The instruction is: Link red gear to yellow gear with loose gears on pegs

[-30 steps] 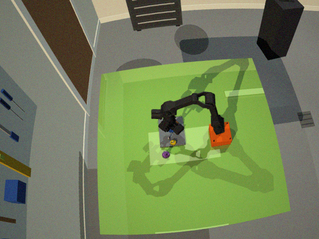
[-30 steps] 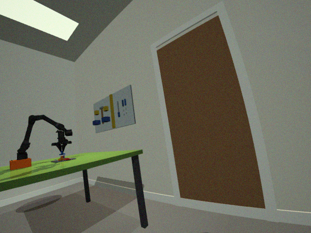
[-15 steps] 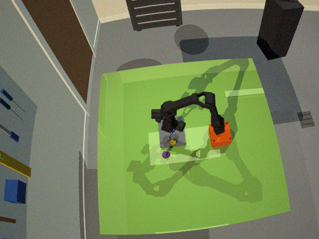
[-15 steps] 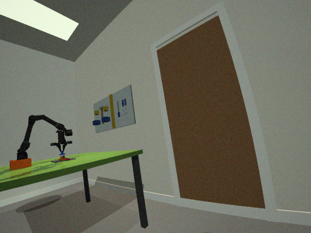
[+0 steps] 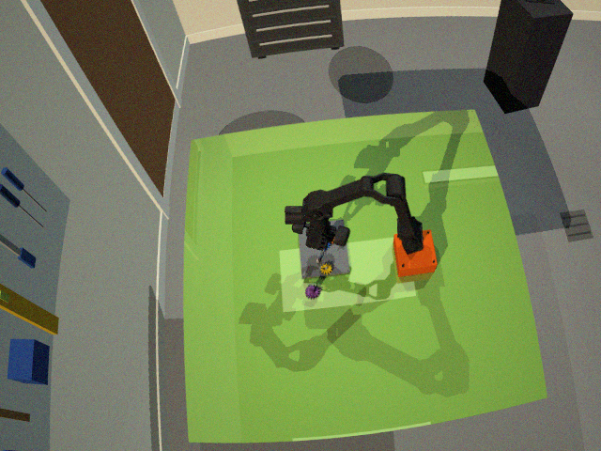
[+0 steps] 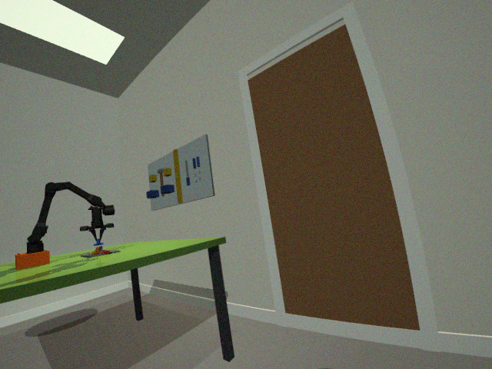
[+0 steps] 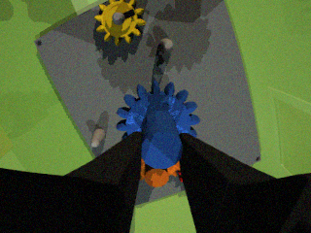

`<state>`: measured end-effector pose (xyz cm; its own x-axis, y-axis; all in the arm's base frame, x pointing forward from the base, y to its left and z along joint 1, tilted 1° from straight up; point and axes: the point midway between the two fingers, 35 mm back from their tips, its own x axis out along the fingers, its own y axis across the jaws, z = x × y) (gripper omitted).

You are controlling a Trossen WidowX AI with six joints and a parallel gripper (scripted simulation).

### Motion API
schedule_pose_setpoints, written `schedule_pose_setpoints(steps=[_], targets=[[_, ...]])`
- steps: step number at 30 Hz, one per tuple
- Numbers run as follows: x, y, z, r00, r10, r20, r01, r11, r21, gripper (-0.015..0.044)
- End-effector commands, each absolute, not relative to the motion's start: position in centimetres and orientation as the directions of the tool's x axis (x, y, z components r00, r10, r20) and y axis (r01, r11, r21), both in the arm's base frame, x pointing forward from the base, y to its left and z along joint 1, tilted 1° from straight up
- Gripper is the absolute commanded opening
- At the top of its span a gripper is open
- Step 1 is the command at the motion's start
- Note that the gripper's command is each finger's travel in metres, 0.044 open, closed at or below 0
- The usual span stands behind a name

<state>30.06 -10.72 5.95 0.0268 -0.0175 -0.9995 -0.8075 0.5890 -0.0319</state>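
The job was part done: the yellow gear (image 5: 326,268) (image 7: 109,19) stood at the near side of the grey board (image 5: 341,266) (image 7: 224,97), and an orange gear (image 6: 98,250) (image 7: 156,178) was over toward the far side, beside the red gear (image 6: 106,252) (image 7: 181,177), which showed only in part. That orange one looked like the first link of the chain, though whether it sat flat or truly meshed with the red could not be told. The gripper (image 5: 331,241) (image 6: 98,238) (image 7: 159,140) was closed on the blue gear (image 5: 328,245) (image 6: 98,243) (image 7: 138,117) by its raised hub, holding it above the board between the orange and yellow gears, not yet down. One empty peg (image 7: 166,44) showed beside the yellow gear and another bare peg (image 7: 98,137) stood nearer the board's edge; any peg right under the blue gear was hidden. A purple gear (image 5: 313,291) waited on the table (image 5: 388,330), just off the near side of the board. What remained, as I judged it, was to line the blue gear up with its peg, press it flat with its teeth engaged, close any gap left toward the yellow gear, perhaps with the purple one, and then take the gripper away.
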Motion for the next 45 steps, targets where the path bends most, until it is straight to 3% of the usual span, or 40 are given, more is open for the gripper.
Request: schedule_pose_setpoints(steps=[1,24,45], targets=[[30.1,-10.8,6.0,0.029,-0.022,-0.999,-0.810,0.586,-0.036,0.0000],[30.2,-10.9,3.8,0.029,-0.022,-0.999,-0.920,0.389,-0.035,0.0000],[30.2,-10.9,1.7,0.029,-0.022,-0.999,-0.718,0.695,-0.036,0.0000]])
